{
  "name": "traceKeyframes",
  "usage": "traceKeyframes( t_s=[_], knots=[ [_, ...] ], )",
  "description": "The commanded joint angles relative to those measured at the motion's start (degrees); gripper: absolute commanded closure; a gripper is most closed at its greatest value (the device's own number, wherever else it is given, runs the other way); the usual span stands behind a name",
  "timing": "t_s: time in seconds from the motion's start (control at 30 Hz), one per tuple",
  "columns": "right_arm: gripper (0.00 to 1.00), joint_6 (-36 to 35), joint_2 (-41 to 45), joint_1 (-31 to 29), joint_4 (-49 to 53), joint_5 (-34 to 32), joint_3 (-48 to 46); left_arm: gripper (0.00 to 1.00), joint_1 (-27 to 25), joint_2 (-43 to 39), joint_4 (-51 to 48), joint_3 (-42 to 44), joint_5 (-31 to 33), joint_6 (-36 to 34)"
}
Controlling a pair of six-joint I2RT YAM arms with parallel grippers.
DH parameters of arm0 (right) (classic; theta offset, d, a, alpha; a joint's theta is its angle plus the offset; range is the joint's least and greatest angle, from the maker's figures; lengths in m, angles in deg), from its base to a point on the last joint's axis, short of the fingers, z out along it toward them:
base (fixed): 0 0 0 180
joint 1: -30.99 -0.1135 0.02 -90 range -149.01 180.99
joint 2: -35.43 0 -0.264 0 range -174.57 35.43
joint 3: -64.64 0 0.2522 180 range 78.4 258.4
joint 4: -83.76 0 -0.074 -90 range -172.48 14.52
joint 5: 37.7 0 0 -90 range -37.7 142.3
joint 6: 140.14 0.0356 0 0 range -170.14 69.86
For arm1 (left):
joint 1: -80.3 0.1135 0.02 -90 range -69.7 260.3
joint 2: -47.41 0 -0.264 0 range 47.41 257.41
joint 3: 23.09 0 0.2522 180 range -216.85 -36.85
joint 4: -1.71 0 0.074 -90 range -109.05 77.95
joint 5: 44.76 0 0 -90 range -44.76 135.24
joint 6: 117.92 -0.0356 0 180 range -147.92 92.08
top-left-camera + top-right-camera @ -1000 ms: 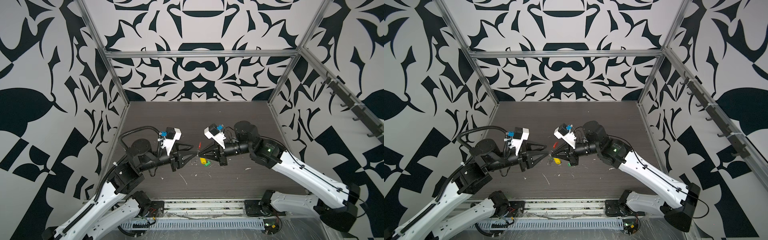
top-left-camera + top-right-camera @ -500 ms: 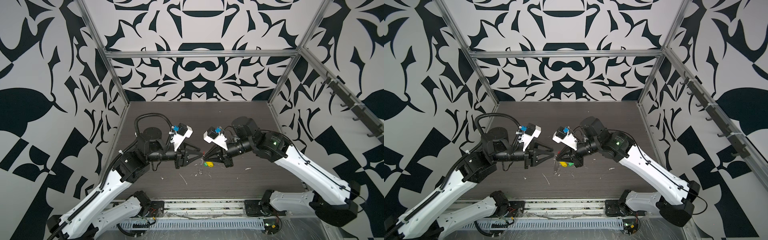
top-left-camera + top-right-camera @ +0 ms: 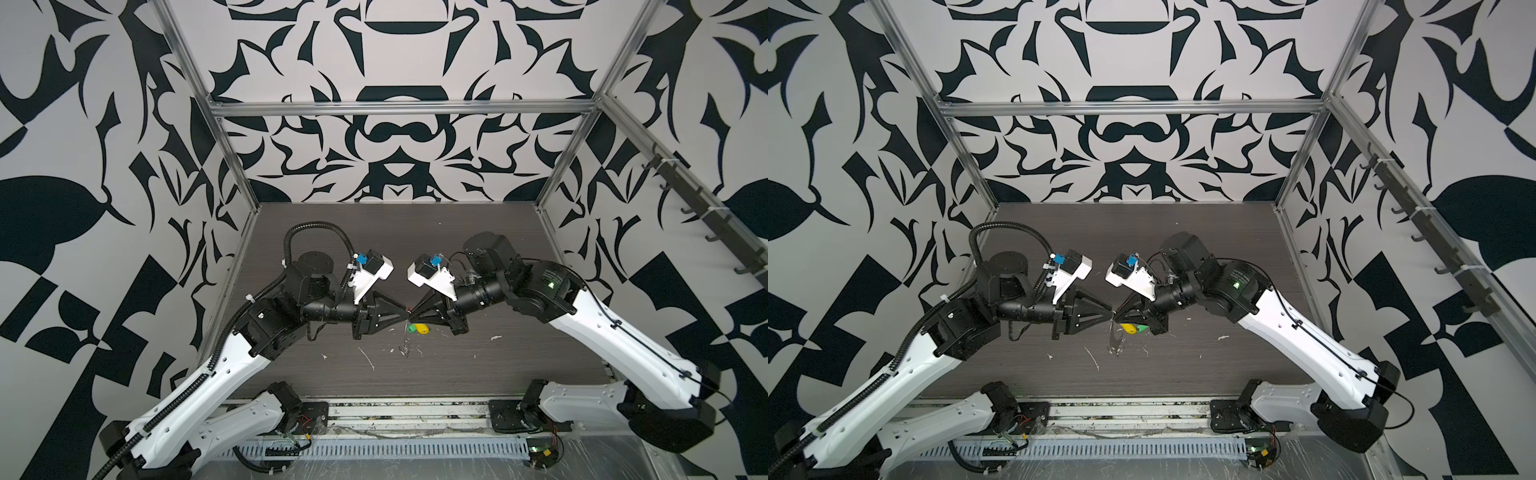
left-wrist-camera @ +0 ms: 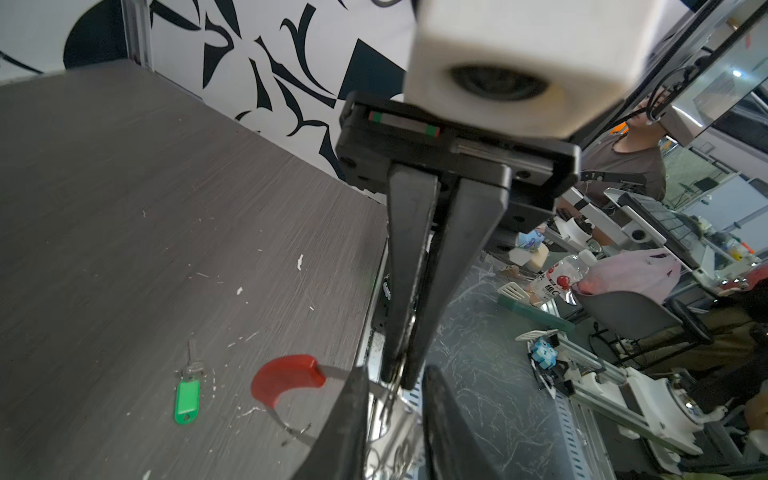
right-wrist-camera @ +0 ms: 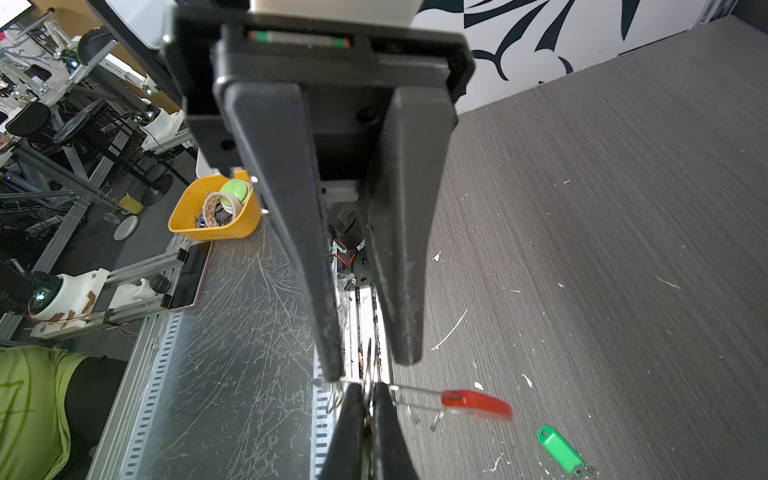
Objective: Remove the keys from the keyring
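Red-sleeved keyring point(image 5: 476, 405) hanging above table point(image 5: 602, 187), right gripper point(image 5: 368, 395) pinching wire to steady it; left gripper point(image 5: 370, 365) straddling wire, jaws parted. Green tag point(image 5: 559, 449) lying loose below; yellow tag point(image 3: 422, 329): attachment unclear.

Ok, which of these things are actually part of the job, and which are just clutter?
Job: red-sleeved keyring, gripped by the right gripper; left gripper, open, tip to tip with it; green key tag on the table; yellow key tag.
Lying about: white scraps on the table; yellow bin and phone beyond its edge.
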State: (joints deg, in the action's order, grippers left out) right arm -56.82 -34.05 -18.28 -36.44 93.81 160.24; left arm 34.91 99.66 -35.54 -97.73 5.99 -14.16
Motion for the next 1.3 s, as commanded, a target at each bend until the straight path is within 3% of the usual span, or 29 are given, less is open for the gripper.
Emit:
traceKeyframes(
  t_s=[0.0, 0.27, 0.33, 0.43, 0.57, 0.67, 1.07, 1.27],
  knots=[
    [1.00, -0.2, 0.0, -0.3, -2.2, 0.8, 2.8, 0.81, -0.1, 0.3, -0.3, -1.3, -2.2, -0.3],
    [1.00, 0.9, -0.3, -0.3, -4.1, 0.4, 2.8, 0.91, -0.1, 0.1, 1.5, -0.6, -2.2, 0.1],
    [1.00, 1.4, -0.4, -0.3, -4.7, 0.4, 3.0, 0.99, -0.1, 0.0, 2.5, -0.4, -1.7, 0.4],
    [1.00, 2.8, -0.1, -0.3, -6.5, 0.0, 2.2, 1.00, 0.0, -1.2, 5.2, 1.0, 0.8, 1.1],
    [0.80, 6.6, 2.9, -0.3, -14.4, -0.8, -2.1, 1.00, 0.0, -5.1, 12.1, 4.9, 5.6, 2.5],
    [0.72, 9.8, 5.4, -0.3, -21.3, -1.1, -6.5, 1.00, -0.1, -8.2, 17.4, 7.8, 9.1, 3.1],
    [0.69, 15.5, 8.7, -0.3, -34.6, -1.8, -15.8, 1.00, -0.1, -10.9, 24.6, 11.3, 11.8, 4.6],
    [0.80, 15.7, 8.6, -0.3, -36.1, -2.8, -16.9, 1.00, -0.1, -11.2, 25.4, 12.1, 12.0, 5.0]
  ],
)
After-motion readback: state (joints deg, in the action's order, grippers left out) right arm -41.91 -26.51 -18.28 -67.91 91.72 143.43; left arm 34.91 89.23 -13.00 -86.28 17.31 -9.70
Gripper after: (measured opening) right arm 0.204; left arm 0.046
